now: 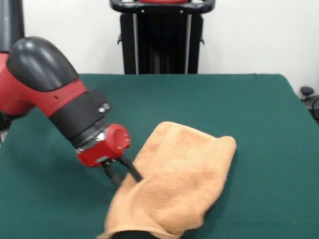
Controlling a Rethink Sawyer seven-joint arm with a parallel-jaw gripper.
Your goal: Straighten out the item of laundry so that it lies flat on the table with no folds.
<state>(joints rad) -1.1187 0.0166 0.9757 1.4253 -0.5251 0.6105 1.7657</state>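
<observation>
A small orange-tan towel point(174, 181) lies on the big green table point(259, 109). It sits close to the near edge of the table, about in the middle between the left and right sides. Its lowest part runs off the bottom of the view, so I cannot see where it ends there.

The towel is not flat. It looks doubled over on itself, with soft puffy bumps and a rounded fold along its right side. The top end is rounded and points toward the far edge of the table. The bottom end is wider and a bit bunched up. The cloth looks fuzzy, like a bath towel. I cannot make out any stripes or label on it.

The red and black robot arm point(55, 94) comes in from the left side. It slants down toward the towel. At its end is a red round part, and two thin black fingers point(110, 174) stick out of it. The gripper point(125, 178) meets the left edge of the towel, about halfway along it. The fingers are spread a little apart, and their tips go out of sight at the edge of the cloth. I cannot tell if they are pinching the towel or just touching it.

The rest of the green table is bare and smooth.
</observation>
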